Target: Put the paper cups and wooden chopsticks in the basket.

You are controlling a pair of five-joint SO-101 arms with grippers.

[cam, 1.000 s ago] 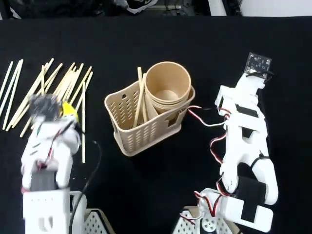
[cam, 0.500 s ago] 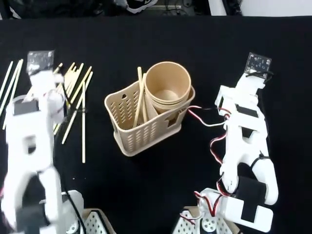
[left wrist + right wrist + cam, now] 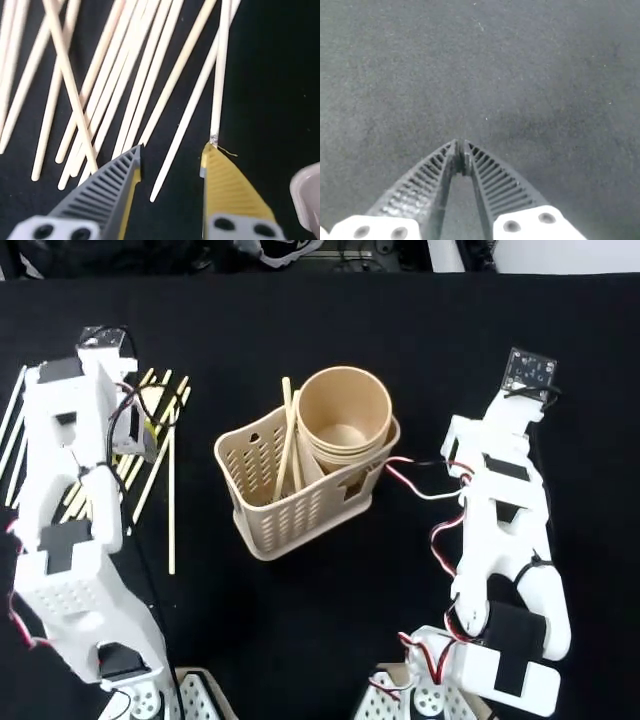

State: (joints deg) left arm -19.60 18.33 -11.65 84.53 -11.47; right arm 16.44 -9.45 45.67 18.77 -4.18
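The loose wooden chopsticks (image 3: 171,500), at nine o'clock from the basket (image 3: 262,502), are partly covered by the left arm and cut off at the view's edge, so no count can be given. Bare table (image 3: 330,620) is seen between pile and basket. A nested stack of paper cups (image 3: 345,425), its number unclear, and two chopsticks (image 3: 288,435) are held in the basket. The left gripper (image 3: 172,150) is spread over the pile, with a stick's end lying between its fingers. The right gripper (image 3: 460,147), at about two o'clock from the basket, is closed on nothing.

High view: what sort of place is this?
Likely a robotics lab bench: a white left arm and white right arm with exposed wires at a black table, loose wooden chopsticks beside a beige slotted plastic basket of stacked paper cups.
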